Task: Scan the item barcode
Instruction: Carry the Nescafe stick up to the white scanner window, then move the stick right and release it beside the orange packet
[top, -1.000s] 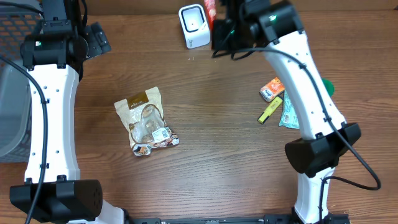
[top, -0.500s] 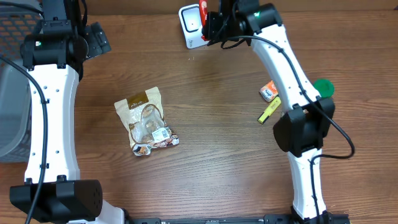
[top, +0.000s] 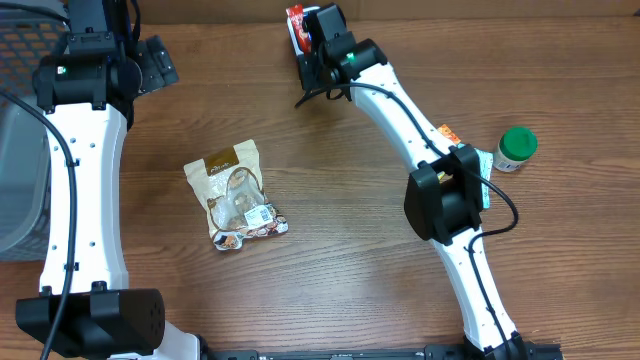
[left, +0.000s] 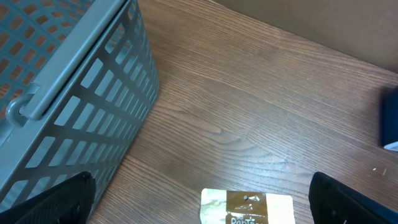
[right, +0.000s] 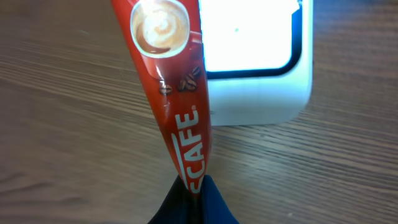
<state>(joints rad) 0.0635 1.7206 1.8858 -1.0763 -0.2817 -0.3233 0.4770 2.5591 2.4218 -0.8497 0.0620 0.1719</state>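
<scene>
A red coffee sachet (right: 177, 93) stands pinched by its lower end in my right gripper (right: 194, 183), which is shut on it. The sachet crosses in front of the white scanner (right: 261, 68) and covers the left edge of its lit window. In the overhead view the right gripper (top: 322, 45) sits at the table's back centre over the scanner, with the sachet (top: 296, 22) sticking out to its left. My left gripper (left: 199, 211) hangs open above the table, nothing between its fingers.
A brown and white snack pouch (top: 237, 195) lies at centre left, below the left gripper. A grey mesh basket (top: 25, 130) stands at the left edge. A green-capped bottle (top: 517, 147) and an orange packet (top: 447, 132) lie on the right, beside the right arm.
The right arm has swung left along the back edge, carrying the red sachet across the scanner. The gripper now covers the scanner in the overhead view. The left arm has not moved.
</scene>
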